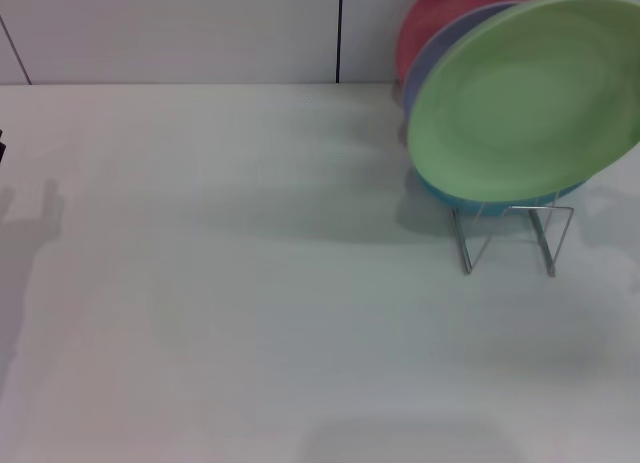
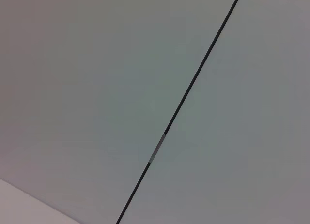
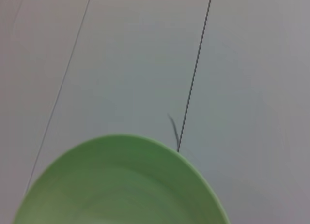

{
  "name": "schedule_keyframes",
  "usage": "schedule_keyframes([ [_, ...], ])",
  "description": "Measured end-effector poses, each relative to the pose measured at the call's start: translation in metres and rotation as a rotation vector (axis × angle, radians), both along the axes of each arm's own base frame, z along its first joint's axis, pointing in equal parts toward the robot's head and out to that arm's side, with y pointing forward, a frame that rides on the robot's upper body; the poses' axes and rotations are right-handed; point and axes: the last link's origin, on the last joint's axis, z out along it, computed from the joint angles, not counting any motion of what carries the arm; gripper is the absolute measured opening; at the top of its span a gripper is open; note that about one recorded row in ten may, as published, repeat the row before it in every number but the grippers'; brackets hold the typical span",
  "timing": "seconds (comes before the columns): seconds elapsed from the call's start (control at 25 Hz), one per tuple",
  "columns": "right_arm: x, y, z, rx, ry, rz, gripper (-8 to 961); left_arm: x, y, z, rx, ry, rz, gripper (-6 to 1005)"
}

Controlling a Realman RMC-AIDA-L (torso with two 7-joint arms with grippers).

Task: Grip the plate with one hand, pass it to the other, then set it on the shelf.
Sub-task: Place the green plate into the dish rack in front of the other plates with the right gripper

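Observation:
The light green plate [image 1: 525,98] stands tilted at the far right of the head view, above the silver wire shelf [image 1: 510,238] and in front of the other plates there. Its right edge runs out of view. It is held in the right gripper. The right wrist view shows the plate's rim [image 3: 121,185] very close, with the pale wall behind it. No gripper fingers show in any view. The left wrist view shows only wall panels and a dark seam [image 2: 184,98].
A light blue plate [image 1: 470,196], a lavender plate [image 1: 440,48] and a red plate [image 1: 440,13] stand behind the green one in the shelf. The white table [image 1: 250,283] stretches left and forward. A dark sliver [image 1: 2,148] shows at the left edge.

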Motion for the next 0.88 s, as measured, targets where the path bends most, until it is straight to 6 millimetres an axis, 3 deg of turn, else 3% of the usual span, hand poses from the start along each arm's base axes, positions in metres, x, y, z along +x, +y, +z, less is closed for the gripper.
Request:
schedule_keyframes([
  [0.88, 0.015, -0.012, -0.008, -0.016, 0.007, -0.038, 31, 0.000, -0.003, -0.001, -0.003, -0.004, -0.011, 616],
])
